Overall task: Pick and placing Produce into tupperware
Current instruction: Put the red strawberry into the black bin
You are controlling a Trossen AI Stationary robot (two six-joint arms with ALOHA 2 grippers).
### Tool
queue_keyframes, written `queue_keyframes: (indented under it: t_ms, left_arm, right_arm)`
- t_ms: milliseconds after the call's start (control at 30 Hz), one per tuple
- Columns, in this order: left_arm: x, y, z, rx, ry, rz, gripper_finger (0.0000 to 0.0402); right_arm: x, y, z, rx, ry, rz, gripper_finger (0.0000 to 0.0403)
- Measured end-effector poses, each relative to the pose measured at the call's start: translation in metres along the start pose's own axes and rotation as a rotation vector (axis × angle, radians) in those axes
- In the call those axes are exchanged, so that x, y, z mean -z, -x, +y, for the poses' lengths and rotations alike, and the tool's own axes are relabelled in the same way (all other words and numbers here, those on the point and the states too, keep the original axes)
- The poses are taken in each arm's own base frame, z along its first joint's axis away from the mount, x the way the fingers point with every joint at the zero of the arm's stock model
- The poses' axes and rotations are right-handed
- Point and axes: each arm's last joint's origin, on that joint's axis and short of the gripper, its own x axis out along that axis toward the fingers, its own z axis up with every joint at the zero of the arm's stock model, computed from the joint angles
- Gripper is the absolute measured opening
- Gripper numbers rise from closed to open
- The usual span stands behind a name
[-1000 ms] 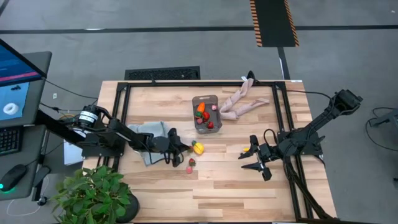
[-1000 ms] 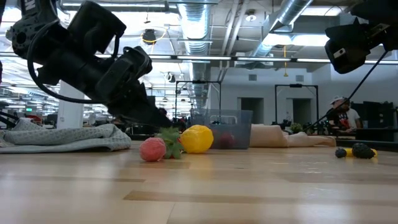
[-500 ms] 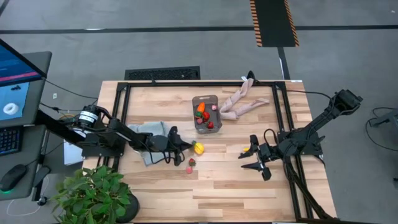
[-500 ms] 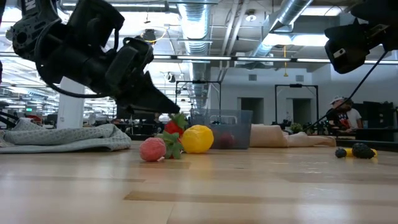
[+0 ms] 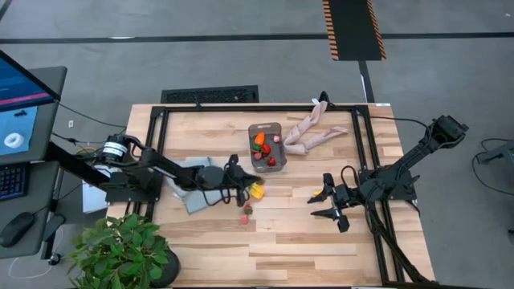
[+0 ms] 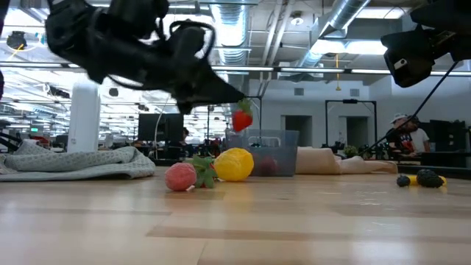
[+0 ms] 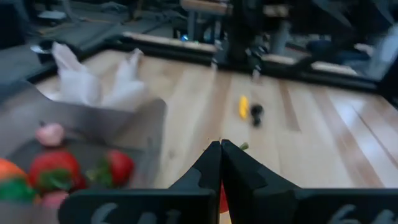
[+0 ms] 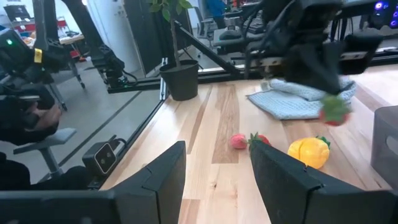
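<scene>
High view: left hand (image 5: 255,181) carries strawberry (image 6: 242,118) near tupperware (image 5: 250,131).

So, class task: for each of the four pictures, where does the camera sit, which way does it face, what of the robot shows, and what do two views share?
High view: overhead, facing straight down; both arms, the tupperware, the left gripper holding a strawberry.
Low view: table height, facing level across; the left arm lifts the strawberry above the yellow bell pepper.
Left wrist view: on the left arm, facing the tupperware; its shut fingers.
Right wrist view: on the waiting right arm; the right gripper.
Shared: the yellow bell pepper, in the low and right wrist views.
</scene>
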Motion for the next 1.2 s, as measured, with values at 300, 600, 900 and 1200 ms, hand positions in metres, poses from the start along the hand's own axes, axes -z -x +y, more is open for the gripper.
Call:
queue_keyframes:
  t_ms: [300, 600, 900, 1200]
  left_arm:
    - [-0.031, -0.027, 0.046, -0.177, 0.049, 0.007, 0.0]
    - [-0.043, -0.036, 0.07, -0.18, 0.094, 0.059, 0.0]
    - [-0.043, -0.036, 0.072, -0.212, 0.143, 0.048, 0.0028]
    - [-0.033, -0.035, 0.068, -0.121, 0.122, 0.168, 0.0116]
  right_arm:
    - [0.001, 0.0, 0.0, 0.001, 0.004, 0.008, 0.0204]
    - [0.002, 0.0, 0.0, 0.003, 0.007, 0.015, 0.0203]
    - [0.002, 0.0, 0.0, 0.003, 0.001, 0.015, 0.0205]
    - [0.002, 0.0, 0.0, 0.003, -0.002, 0.015, 0.0203]
